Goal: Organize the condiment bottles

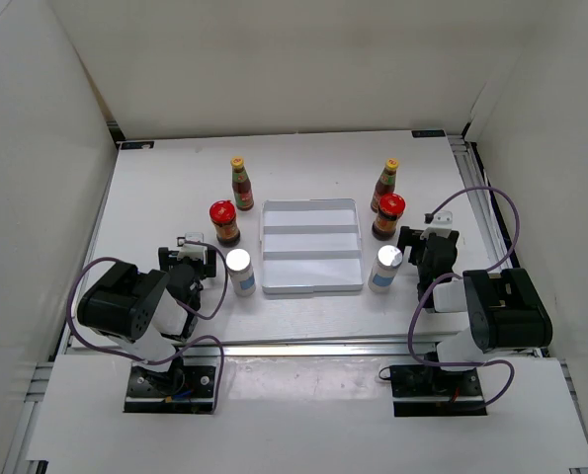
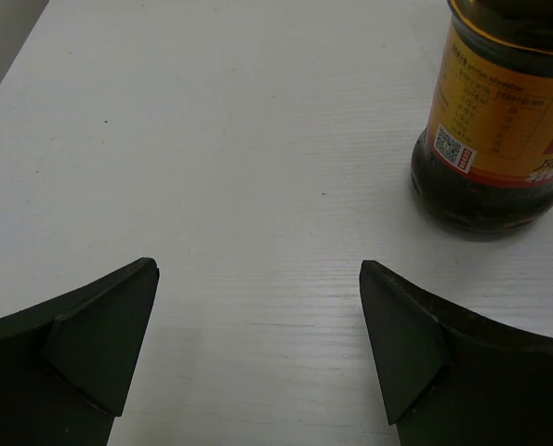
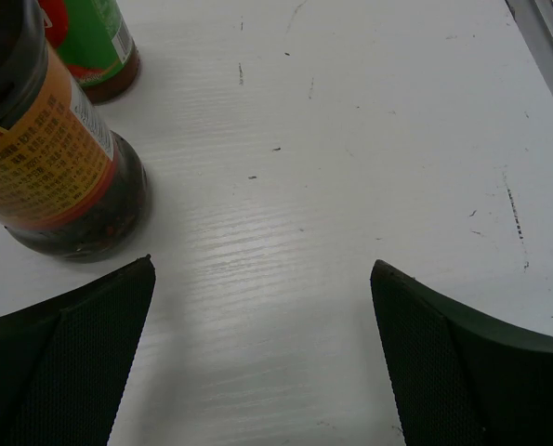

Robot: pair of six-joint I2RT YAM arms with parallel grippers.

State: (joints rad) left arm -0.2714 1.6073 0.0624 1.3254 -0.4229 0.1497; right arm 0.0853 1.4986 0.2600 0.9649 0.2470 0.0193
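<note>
The left hand (image 2: pixel 257 268) is wide and empty near the left red-lidded jar (image 1: pixel 223 223), which stands on the surface (image 1: pixel 165 188) between the left yellow-capped bottle (image 1: pixel 241 184) and the left shaker (image 1: pixel 240 272). Right of the white tray (image 1: pixel 310 290) stand the right shaker (image 1: pixel 384 269), the right red-lidded jar (image 1: pixel 388 216) and the right yellow-capped bottle (image 1: pixel 386 185). Beside them the right hand (image 3: pixel 263 265) is also wide and empty.

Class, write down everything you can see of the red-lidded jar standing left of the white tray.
The red-lidded jar is squat and round, with a red lid, a clear body that looks like glass, dark contents, and an orange label with small print and a QR code. It stands upright on the white table, left of the tray, between the slim yellow-capped bottle behind and the white shaker in front. Only the table touches it; the left gripper sits short of it, jaws open.
</note>
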